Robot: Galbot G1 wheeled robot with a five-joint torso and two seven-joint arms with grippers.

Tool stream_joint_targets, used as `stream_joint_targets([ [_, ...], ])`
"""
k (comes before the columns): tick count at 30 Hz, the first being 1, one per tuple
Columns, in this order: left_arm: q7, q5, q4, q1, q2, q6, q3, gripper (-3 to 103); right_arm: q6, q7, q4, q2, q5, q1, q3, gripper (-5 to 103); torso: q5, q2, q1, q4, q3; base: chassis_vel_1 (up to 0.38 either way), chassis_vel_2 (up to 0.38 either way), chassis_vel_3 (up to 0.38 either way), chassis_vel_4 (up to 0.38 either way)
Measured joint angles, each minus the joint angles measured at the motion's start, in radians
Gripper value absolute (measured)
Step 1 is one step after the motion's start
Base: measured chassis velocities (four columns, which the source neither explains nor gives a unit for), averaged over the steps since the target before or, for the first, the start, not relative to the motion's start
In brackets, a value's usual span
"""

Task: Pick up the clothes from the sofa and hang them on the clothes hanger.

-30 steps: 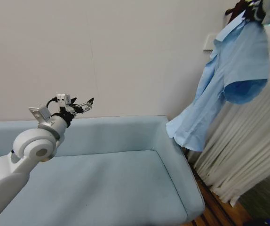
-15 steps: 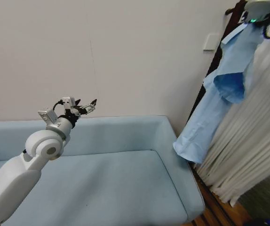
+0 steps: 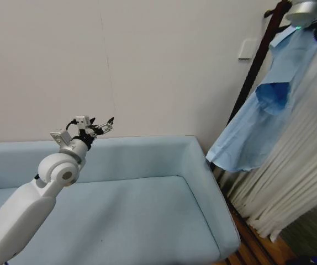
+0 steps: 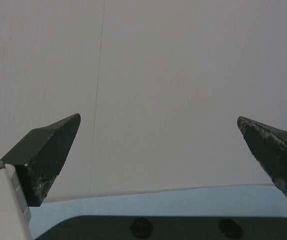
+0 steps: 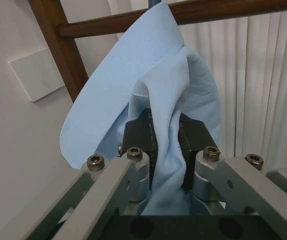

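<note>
We had the right end effector [image 5: 166,145] clamped on a fold of the light blue shirt [image 3: 252,138] just below its collar, held high beside the top of the clothes hanger [image 3: 252,72]. The shirt hung clear of the sofa [image 3: 120,221], its hem dangling past the sofa's right end and in front of the curtain [image 3: 296,187]. In the right wrist view the collar lay close against the wooden crossbar [image 5: 223,10], though we could not tell whether it was hooked over it or merely touching. The left end effector [image 3: 100,126] was idle above the sofa back, its jaws wide apart with nothing between them, facing the wall.

We judged the step in hand to be the hanging itself. To do it well, we reckoned the collar had to pass over the crossbar and settle on its far side before the grip let go (a shirt this loose would likely slide off if only its edge rested on the wood). Lowering a little first, so that the bar took the weight, seemed wise, then opening slowly and drawing back without snagging the cloth
</note>
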Motion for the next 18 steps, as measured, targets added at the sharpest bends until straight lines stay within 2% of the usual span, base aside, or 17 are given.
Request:
stream_joint_targets([
  [9,0.003,0.008,0.005,0.007,-0.014,0.0,-0.002,100,-0.016,-0.031,-0.074,-0.018,-0.031,-0.042,0.014,8,0.0003,0.0,0.0,-0.0003,0.0,0.0,0.0,0.0,0.0],
  [18,0.006,0.01,0.003,0.007,-0.019,0.0,0.01,100,-0.02,-0.044,-0.075,-0.049,-0.046,-0.07,0.023,8,0.0,0.0,0.0,0.0001,0.0,0.0,0.0,0.0,0.0],
])
